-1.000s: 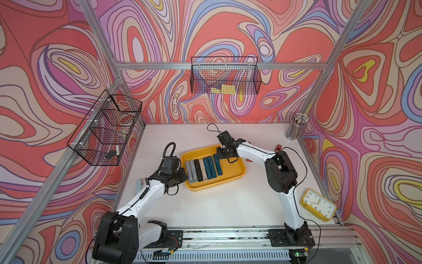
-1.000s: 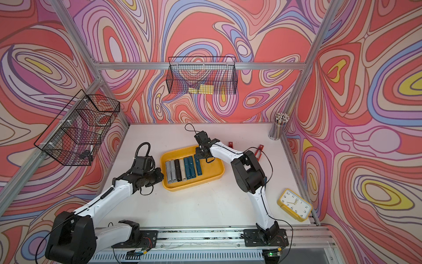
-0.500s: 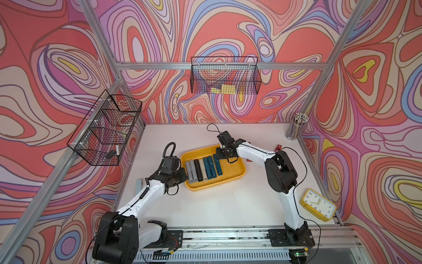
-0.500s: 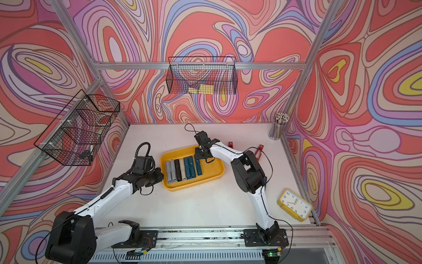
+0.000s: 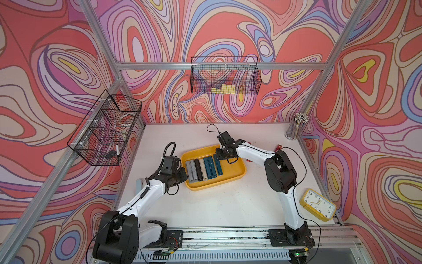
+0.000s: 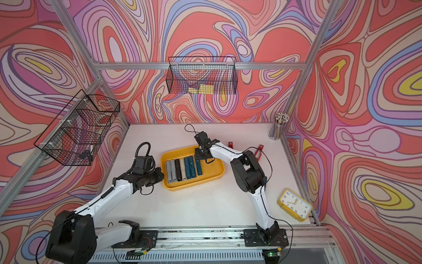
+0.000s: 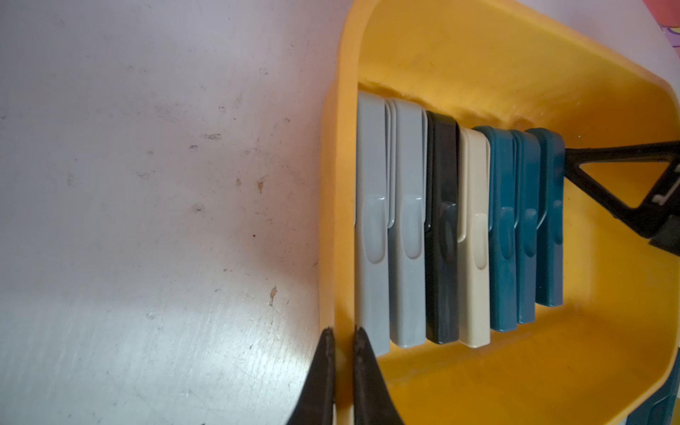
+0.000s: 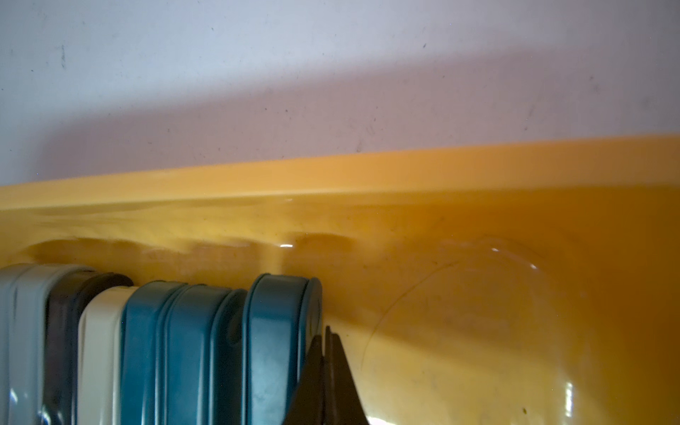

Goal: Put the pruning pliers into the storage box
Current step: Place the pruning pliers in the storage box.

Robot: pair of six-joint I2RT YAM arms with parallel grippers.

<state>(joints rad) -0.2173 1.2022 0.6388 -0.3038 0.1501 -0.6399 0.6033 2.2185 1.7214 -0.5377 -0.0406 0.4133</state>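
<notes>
Yellow plastic storage box [image 7: 333, 184] rim clamped by left tool [image 7: 342, 335]; slim teal pruning pliers [image 8: 276, 349] best nudged gently by clenched right tool [image 8: 326, 333].

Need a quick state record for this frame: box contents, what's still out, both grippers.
box: storage box, flat on the table
in box: seven pruning pliers side by side: two grey, one black, one beige, three teal
still out: two red pliers on the table, right of the box
left gripper: closed on the box's rim, beside the grey end
right gripper: shut, holding nothing, tips against the end teal bar
</notes>
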